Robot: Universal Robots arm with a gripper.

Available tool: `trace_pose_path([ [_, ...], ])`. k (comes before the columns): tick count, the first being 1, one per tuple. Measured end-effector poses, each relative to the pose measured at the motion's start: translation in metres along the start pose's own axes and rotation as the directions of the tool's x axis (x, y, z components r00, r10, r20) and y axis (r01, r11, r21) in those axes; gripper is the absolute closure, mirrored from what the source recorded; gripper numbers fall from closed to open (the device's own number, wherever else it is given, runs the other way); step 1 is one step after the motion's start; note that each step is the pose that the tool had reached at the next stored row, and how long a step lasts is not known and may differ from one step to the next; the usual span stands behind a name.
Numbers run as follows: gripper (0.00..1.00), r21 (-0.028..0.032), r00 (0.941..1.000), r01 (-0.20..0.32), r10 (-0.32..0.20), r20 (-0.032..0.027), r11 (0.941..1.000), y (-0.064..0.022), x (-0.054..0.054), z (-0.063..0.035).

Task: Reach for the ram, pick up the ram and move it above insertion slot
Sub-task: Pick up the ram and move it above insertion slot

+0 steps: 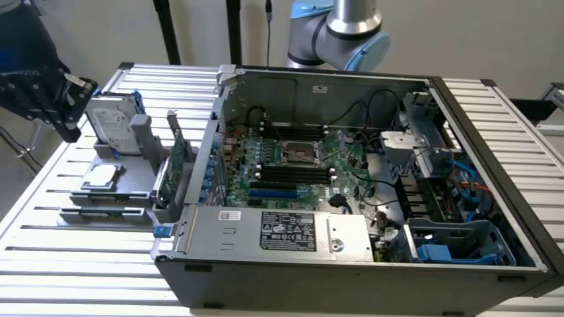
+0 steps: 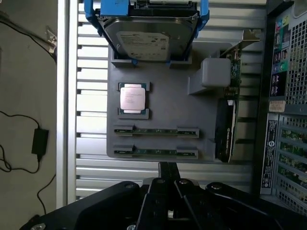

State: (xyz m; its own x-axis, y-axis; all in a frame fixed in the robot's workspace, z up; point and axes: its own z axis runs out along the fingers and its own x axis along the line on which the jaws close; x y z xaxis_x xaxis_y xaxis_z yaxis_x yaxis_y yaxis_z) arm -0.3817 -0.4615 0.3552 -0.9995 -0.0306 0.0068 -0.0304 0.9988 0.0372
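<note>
The hand (image 2: pixel 166 167), pressed together and empty, hangs near the ram (image 2: pixel 156 153) lying in a grey tray (image 2: pixel 192 115) on the counter (image 2: pixel 91 167).

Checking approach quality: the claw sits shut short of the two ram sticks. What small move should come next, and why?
Probably open the claw and ease toward the nearer ram stick: the jaws are shut, nothing is held, and that stick lies just ahead in the grey holder.
</note>
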Motion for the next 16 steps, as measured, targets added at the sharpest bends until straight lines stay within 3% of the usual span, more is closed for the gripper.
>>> trace_pose_path([
  [4, 0.89, 0.0004, 0.9974, 0.072, -0.072, -0.0026, 0.9974, 0.0001, 0.0000, 0.0001],
  [8, 0.89, 0.0006, 0.9892, 0.146, -0.146, -0.0054, 0.9893, 0.0001, 0.0000, 0.0001],
  [12, 0.89, 0.0005, 0.9762, 0.217, -0.217, -0.0082, 0.9762, 0.0001, 0.0000, 0.0001],
  [16, 0.89, 0.0004, 0.9577, 0.287, -0.287, -0.0108, 0.9578, 0.0001, 0.0000, 0.0001],
])
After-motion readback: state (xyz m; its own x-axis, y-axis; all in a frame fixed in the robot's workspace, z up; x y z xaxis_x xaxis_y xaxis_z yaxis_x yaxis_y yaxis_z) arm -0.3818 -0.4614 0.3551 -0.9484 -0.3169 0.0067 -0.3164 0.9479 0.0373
